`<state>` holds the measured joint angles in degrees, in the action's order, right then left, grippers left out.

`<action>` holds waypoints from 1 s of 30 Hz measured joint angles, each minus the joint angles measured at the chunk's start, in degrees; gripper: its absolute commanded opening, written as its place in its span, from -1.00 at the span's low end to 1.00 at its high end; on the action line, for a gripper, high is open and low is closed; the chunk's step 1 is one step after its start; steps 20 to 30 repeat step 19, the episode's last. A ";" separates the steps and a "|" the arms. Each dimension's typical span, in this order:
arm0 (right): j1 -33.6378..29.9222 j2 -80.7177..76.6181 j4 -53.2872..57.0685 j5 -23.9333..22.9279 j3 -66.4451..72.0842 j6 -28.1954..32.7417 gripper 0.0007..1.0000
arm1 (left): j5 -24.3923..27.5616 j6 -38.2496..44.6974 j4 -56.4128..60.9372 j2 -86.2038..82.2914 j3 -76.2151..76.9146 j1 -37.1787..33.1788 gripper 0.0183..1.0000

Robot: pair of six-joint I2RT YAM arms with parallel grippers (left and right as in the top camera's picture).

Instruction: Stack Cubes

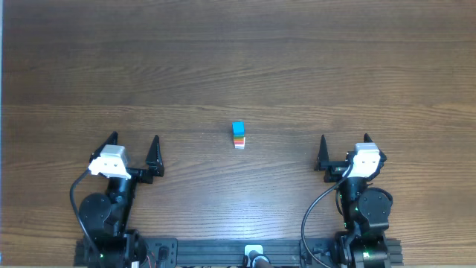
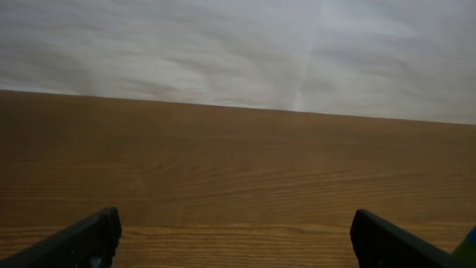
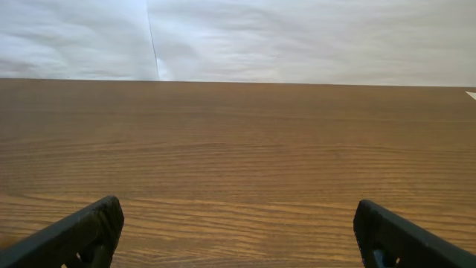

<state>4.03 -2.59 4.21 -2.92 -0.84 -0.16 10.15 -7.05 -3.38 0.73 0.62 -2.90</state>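
A small stack of cubes (image 1: 239,135) stands at the middle of the wooden table, a blue cube on top, then green, orange and a pale one at the bottom. My left gripper (image 1: 134,145) sits low at the left, well apart from the stack, open with nothing between its fingers. My right gripper (image 1: 343,147) sits at the right, equally far from the stack, open and empty. In the left wrist view the left gripper (image 2: 234,238) faces bare table, with a sliver of green and blue (image 2: 468,244) at the edge. The right gripper (image 3: 238,231) also faces bare wood.
The wooden table (image 1: 238,67) stretches wide beyond the stack. A pale wall or sheet (image 3: 297,37) rises behind the table's far edge. Both arm bases stand along the near edge, with cables (image 1: 74,193) looping beside them.
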 measured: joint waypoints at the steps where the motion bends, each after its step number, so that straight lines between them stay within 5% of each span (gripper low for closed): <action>1: 0.00 0.00 0.00 0.00 0.00 -0.02 0.98 | 0.00 0.00 0.00 0.00 0.00 0.17 1.00; 30: 0.00 0.00 0.00 0.00 0.00 0.02 0.98 | 0.02 0.00 0.00 0.00 0.00 0.52 1.00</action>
